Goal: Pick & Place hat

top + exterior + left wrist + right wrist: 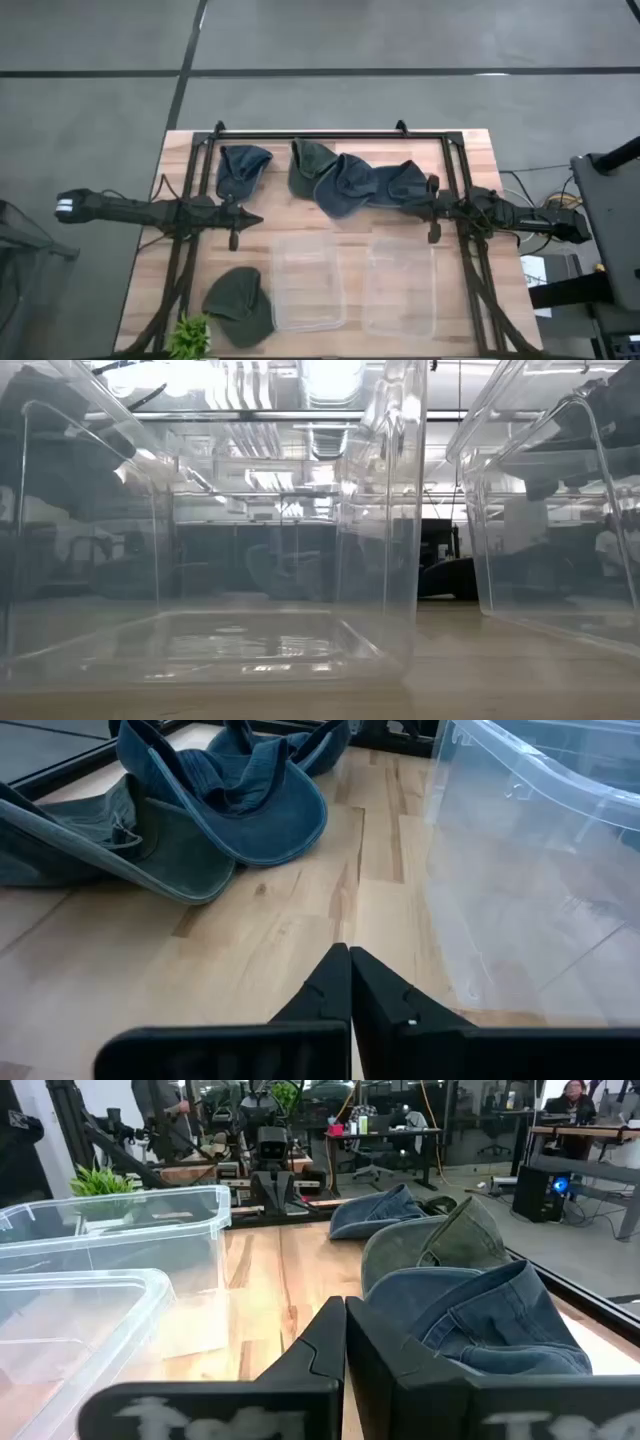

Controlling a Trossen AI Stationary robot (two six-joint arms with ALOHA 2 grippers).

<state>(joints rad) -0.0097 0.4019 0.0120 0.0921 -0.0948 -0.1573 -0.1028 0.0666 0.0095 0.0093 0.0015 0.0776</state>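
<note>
Several soft hats lie on the wooden bench (150, 260). A blue denim hat (243, 168) sits at 11 o'clock. An olive hat (306, 163) and two crumpled blue denim hats (368, 186) overlap at 12 o'clock. A dark green hat (240, 303) lies alone at 7 o'clock, beside two clear bins (310, 282). The left gripper (255, 219) waits at 9 o'clock and the right gripper (412, 206) at 3 o'clock, both with jaws together and holding nothing.

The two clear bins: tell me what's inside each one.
Both clear bins, left and right, hold nothing; bare wood shows through them. The hats lie outside: a pile behind them and a green hat beside the left bin.
</note>
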